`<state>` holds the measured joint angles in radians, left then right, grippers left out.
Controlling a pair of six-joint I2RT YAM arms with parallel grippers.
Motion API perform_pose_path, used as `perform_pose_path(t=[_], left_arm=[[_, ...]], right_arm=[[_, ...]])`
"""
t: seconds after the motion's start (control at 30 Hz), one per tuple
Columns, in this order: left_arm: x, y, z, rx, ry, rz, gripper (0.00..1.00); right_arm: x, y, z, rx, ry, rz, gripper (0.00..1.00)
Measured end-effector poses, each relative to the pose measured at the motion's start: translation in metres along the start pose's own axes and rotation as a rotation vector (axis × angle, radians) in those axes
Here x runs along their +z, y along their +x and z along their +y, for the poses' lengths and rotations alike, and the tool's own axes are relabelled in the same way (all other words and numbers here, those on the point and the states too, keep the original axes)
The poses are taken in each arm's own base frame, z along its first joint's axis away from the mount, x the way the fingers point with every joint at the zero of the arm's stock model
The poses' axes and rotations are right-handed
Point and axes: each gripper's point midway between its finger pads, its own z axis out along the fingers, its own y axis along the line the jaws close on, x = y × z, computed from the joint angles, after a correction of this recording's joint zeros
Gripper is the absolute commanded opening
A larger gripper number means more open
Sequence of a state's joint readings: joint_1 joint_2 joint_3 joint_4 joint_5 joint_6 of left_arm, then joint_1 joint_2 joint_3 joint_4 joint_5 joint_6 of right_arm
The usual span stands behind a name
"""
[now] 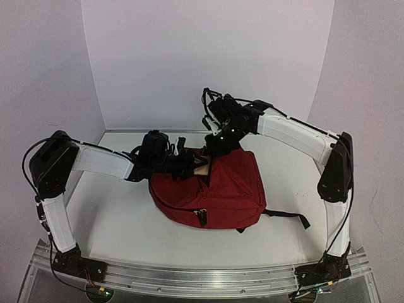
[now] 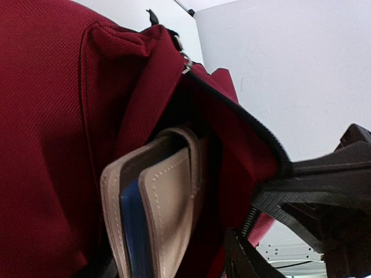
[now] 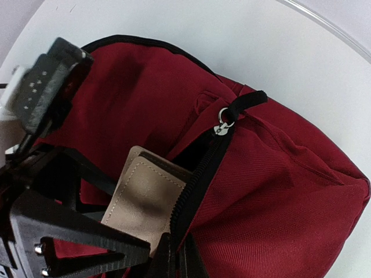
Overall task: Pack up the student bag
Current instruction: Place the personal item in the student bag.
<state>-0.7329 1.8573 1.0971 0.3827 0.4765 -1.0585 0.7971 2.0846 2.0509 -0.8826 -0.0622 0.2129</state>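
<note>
Setting: a white table [image 1: 120,214], with one arm reaching in from each side.
Student bag: the dark red student bag [image 1: 221,189] lies at the middle of the table, its top zip open and a black strap [image 1: 287,214] trailing to the right.
Tan cover: a stitched tan cover [image 2: 168,220] with a blue layer inside juts from the zip opening, partly inside the bag.
Left gripper: the left gripper [image 1: 187,166] is at the bag's upper left, fingers spread either side of the cover's outer end; contact cannot be told.
Right gripper: the right gripper [image 3: 174,260] is pressed together, pinching the bag's black zip edge just beside the cover.
Zip pull: a silver zip pull [image 3: 222,124] sits at the opening's far end.
</note>
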Motion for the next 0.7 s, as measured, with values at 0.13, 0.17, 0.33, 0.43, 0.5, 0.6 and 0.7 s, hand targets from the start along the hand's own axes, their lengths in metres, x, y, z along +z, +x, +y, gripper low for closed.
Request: perform_pose_path(t=[0.13,0.17,0.33,0.43,0.5,0.6,0.7], left_arm=[[-0.012,0.001,-0.003,0.023,-0.062,-0.028,0.54],[-0.014,0.001,-0.001,0.023,-0.081,-0.034,0.52],[-0.016,0.005,0.018,0.027,-0.175,-0.037,0.33],[-0.017,0.005,0.022,0.033,-0.194,-0.038,0.16],[-0.017,0.004,0.024,0.04,-0.205,-0.041,0.07],[-0.015,0.002,0.021,0.042,-0.195,-0.044,0.0],[-0.009,-0.002,0.015,0.064,-0.175,-0.041,0.0]], right_arm=[[0.001,0.002,0.001,-0.001,-0.007,0.005,0.0],[0.002,0.002,0.0,-0.001,-0.008,0.006,0.0],[0.003,0.002,0.001,0.002,-0.02,0.009,0.0],[0.003,0.003,0.002,0.003,-0.028,0.011,0.0],[0.003,0.003,0.002,0.004,-0.031,0.013,0.0],[0.005,0.005,0.002,0.004,-0.035,0.017,0.0],[0.005,0.005,0.003,0.006,-0.045,0.02,0.0]])
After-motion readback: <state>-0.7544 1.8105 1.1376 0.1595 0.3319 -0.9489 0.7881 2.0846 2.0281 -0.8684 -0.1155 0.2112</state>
